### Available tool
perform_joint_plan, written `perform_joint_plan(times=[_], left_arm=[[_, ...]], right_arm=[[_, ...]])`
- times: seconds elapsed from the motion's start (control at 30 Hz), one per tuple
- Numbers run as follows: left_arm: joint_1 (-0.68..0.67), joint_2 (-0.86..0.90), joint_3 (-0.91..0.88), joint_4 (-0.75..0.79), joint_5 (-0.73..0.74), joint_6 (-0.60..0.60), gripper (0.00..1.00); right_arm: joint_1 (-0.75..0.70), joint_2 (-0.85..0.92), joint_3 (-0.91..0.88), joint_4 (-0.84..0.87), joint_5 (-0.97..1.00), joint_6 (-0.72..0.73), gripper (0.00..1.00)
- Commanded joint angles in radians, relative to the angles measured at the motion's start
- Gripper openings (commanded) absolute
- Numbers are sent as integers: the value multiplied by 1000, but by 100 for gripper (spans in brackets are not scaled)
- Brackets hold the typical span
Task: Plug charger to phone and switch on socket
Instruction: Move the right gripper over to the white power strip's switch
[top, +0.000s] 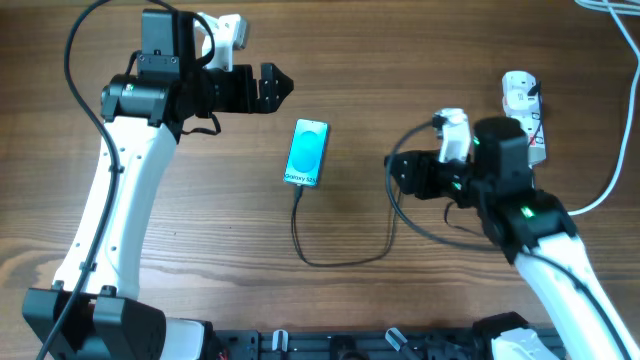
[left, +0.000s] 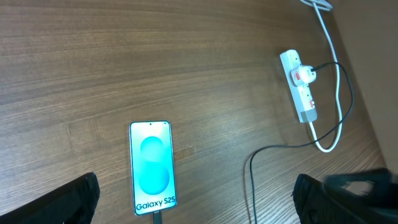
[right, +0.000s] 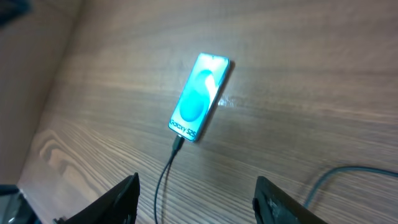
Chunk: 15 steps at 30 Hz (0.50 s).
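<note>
Overhead: the right arm is covering part of the socket (top: 518, 90), which is lying near the right edge of the desk (top: 400, 60); its switch is too small to read. The phone (top: 307, 152) is lying face-up mid-desk, screen glowing teal. The charger (top: 330, 262) is running from the phone's lettered end, looping round & passing under the right gripper (top: 393, 172). The left gripper (top: 282, 88) is hovering beside the phone's other end, not touching it; from above the jaw gap is hard to judge on both arms.

Left wrist: the fingers (left: 78, 199) are showing in the bottom corners, w/ part of the right arm blurred beside one; the jaws are standing wide apart & holding nothing, w/ the phone lying on the desk between them. The socket is lying well apart at upper right, w/ a plug (left: 303, 74) sitting in it; the white lead (left: 325, 147) is curling off one end & leaving the frame at the top; the charger is being cut off by the bottom edge.

Right wrist: both fingers are sitting low in the frame, spread wide & empty; the charger's tip is meeting the phone's lettered end, tho whether it is fully seated is hard to tell; a blurred cable at lower right is being cut off by the frame edge.
</note>
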Motion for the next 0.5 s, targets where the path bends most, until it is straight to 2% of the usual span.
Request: perform_joint_plan(times=[0.0,0.13,0.27,0.37,0.47], left_arm=[[6,-5,13,2,-1,1,100],[6,-5,13,2,-1,1,100],[6,-5,13,2,-1,1,100],[6,-5,13,2,-1,1,100],[6,-5,13,2,-1,1,100]], right_arm=[[3,-158,20,-48,108,-7,57],[-41,-223,188,-348,253,12,40],[-173,-157,452,-547,365,-15,4],[-353,-63,571,-597,348,-55,4],[-564,78,573,-594,181,-146,4]])
